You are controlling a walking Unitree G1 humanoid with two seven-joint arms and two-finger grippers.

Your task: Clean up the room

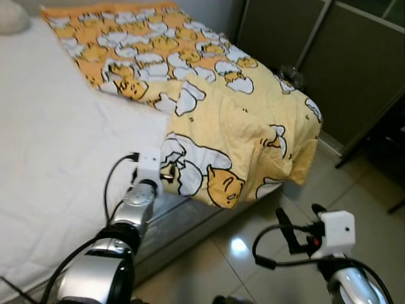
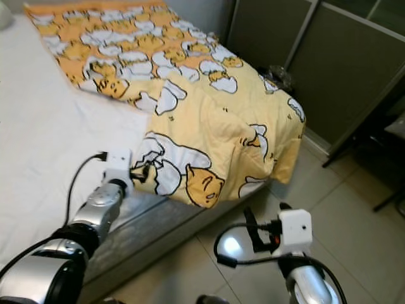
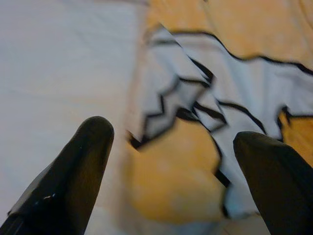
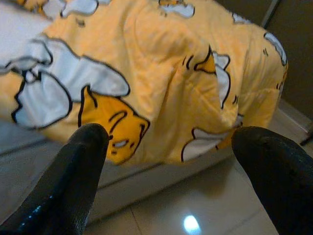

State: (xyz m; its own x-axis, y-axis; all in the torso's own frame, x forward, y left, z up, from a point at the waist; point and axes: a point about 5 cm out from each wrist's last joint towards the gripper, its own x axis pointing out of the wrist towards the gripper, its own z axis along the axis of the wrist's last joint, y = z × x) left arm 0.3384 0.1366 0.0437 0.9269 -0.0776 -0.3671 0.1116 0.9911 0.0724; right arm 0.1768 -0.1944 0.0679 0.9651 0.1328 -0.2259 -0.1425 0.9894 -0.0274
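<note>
A yellow quilt [image 1: 215,107] with a cartoon egg print lies along the far side of a bed with a white sheet [image 1: 57,158]; its near corner droops over the bed's foot. My left gripper [image 1: 166,175] is at that corner, open, its fingers [image 3: 73,166] either side of the quilt's edge [image 3: 181,161] without closing on it. My right gripper [image 1: 297,228] hangs open over the tiled floor below the bed's foot, facing the drooping quilt [image 4: 161,78], nothing between its fingers.
A dark sliding wardrobe [image 1: 329,63] stands beyond the bed, with a narrow strip of glossy tiled floor [image 1: 329,183] between them. Dark furniture legs [image 1: 386,152] stand at the right. A white pillow [image 1: 11,16] lies at the bed's head.
</note>
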